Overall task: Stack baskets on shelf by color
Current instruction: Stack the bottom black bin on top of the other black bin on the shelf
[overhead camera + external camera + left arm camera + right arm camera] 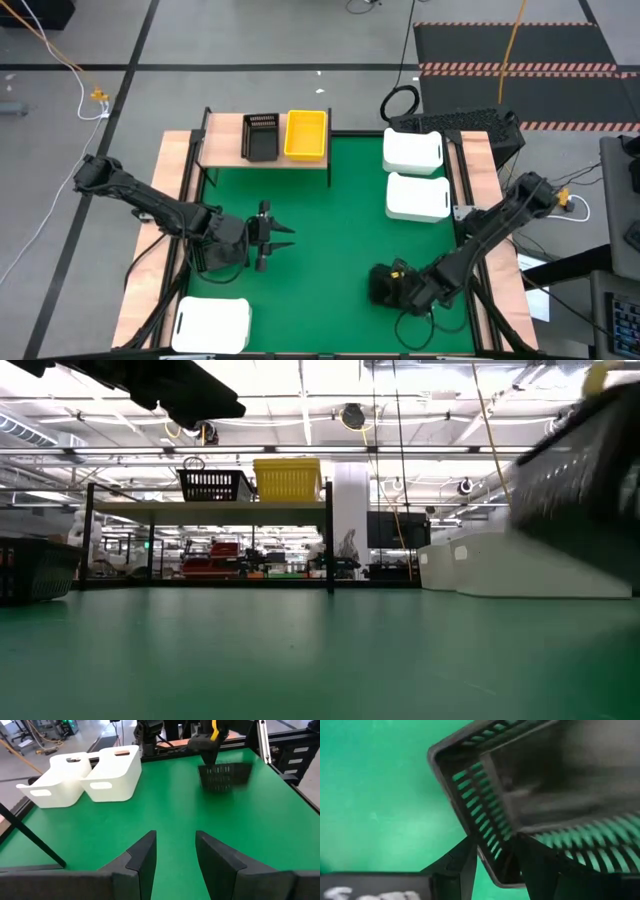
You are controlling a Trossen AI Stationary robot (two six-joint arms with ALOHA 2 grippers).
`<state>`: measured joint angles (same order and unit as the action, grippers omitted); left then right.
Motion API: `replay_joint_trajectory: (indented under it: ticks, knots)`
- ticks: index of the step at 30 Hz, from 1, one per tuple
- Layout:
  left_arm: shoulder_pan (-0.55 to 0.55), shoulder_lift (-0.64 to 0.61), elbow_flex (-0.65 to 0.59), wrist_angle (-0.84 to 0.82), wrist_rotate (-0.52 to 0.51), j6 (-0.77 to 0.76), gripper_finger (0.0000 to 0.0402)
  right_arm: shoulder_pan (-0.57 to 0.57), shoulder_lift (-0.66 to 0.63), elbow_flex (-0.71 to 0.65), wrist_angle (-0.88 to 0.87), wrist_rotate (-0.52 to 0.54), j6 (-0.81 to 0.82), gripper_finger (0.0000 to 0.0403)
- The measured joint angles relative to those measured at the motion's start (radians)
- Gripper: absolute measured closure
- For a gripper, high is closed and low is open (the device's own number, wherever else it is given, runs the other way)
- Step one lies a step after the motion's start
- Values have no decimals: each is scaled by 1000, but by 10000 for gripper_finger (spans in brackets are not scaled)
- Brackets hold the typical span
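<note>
On the light-wood shelf point(225, 140) at the table's far left stand a black basket point(260, 135) and a yellow basket point(305, 133); how many are nested in each I cannot tell. Two white baskets point(415, 150) point(418, 196) sit on the green mat's right side, and a third point(210, 325) lies at the near left. My left gripper point(288, 238) point(175, 837) hovers open over the mat's left middle, touching nothing. My right gripper point(385, 285) point(495, 842) is part open around the wall of another black basket point(222, 776) near the mat's near right. My right gripper has the black basket's slotted side wall between its fingers close to a corner point(487, 857). One finger is inside the basket and one outside, coming over the rim from above. In the low view the basket point(590, 480) is tilted and looks lifted off the mat.
The mat's middle point(330, 230) between the two arms is bare green. A dark slotted object point(35, 565) shows at the low view's left edge. Black frame rails and a keyboard point(455, 122) border the table's far right.
</note>
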<state>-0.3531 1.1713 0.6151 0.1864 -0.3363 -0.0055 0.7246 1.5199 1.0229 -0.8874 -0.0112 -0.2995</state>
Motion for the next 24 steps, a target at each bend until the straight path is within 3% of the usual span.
replay_joint_trajectory:
  ticks: [7, 13, 15, 17, 21, 24]
  knots:
    - [0, 0, 0, -6, -12, 21, 263, 25, 29, 0, 4, 15, 29, 273]
    - [0, 0, 0, -3, -14, 14, 263, 22, -12, 23, 83, 263, 52, 273]
    - [0, 0, 0, -3, -14, 13, 263, 21, -37, 41, 65, 293, 46, 273]
    - [0, 0, 0, -2, -14, 13, 263, 22, -68, 51, 22, 295, 44, 273]
    - [0, 0, 0, -2, -15, 21, 263, 46, -105, 51, -141, 155, -7, 273]
    - [0, 0, 0, -2, -16, 22, 263, 72, -104, 22, -168, 144, -1, 273]
